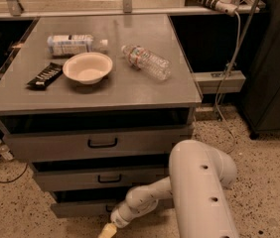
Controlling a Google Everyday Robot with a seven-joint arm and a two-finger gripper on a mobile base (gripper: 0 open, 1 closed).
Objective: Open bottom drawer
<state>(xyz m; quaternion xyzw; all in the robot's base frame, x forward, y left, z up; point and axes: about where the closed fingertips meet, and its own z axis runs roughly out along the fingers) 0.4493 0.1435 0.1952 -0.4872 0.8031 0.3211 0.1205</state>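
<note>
Camera view: bottom drawer is seen as lowest of three fronts, beneath bench front edge, under mid drawer and top drawer. A dark gap is exposed above its front, so drawer is judged partly pulled out. Gripper is held low, just before bottom drawer front, below middle of bench front edge. Claw state cannot be told. Handle is hidden behind wrist. Left to do: drawer drawn further outward. Bowl and water bottle are seen mid-bench.
</note>
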